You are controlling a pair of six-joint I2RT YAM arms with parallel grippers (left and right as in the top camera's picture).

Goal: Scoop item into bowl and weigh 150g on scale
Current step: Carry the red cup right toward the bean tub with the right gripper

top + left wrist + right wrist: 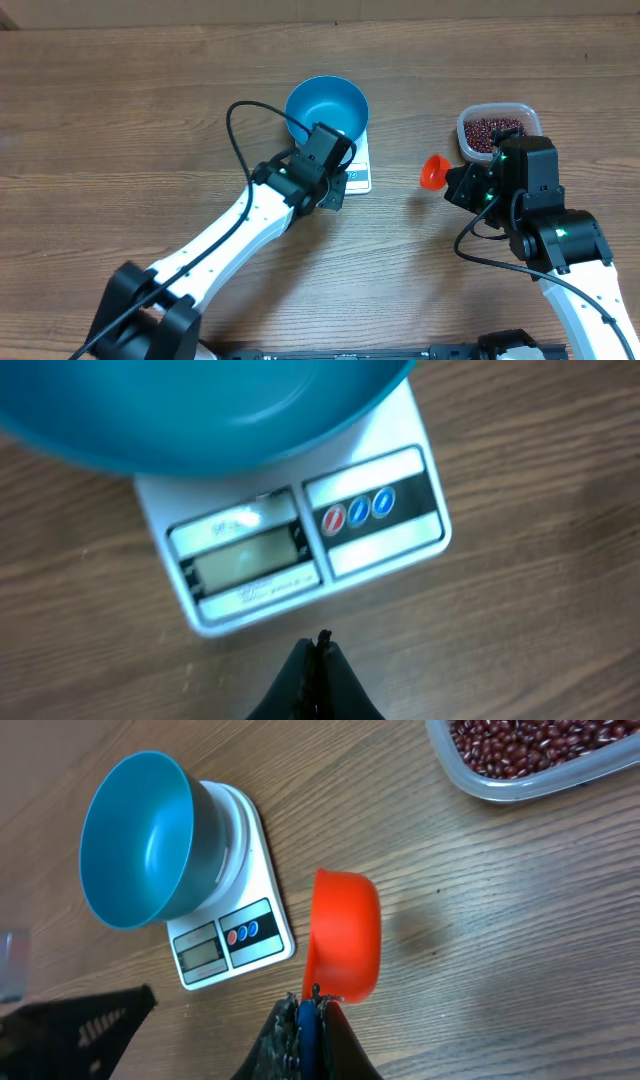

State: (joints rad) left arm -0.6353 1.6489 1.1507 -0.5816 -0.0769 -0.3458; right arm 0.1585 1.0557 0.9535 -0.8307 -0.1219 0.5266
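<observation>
**Two pincers shut, beans in the tub at upper right**

I start at the lower left of the overhead view, where the left arm runs diagonally up toward the centre over the wooden table (pixel 120 100). The left gripper (pixel 320 645) has its fingers pressed together on nothing. In my left wrist view its tip sits just short of the near edge of the scale (pixel 300 550), in front of the display window. It does not touch the wood.

At upper centre of the overhead view the blue bowl (pixel 326 108) stands on the scale. It covers most of the platform, and the display and button strip show in front of it.

Right of the scale and apart from it, the red scoop (pixel 433 172) hangs over bare table. The right gripper (pixel 310 1005) is pinching its handle. In the right wrist view the cup is held tipped on its side, and I cannot see into it.

At upper right the beans (pixel 490 130) fill the clear tub (pixel 466 135), close behind the right wrist.
</observation>
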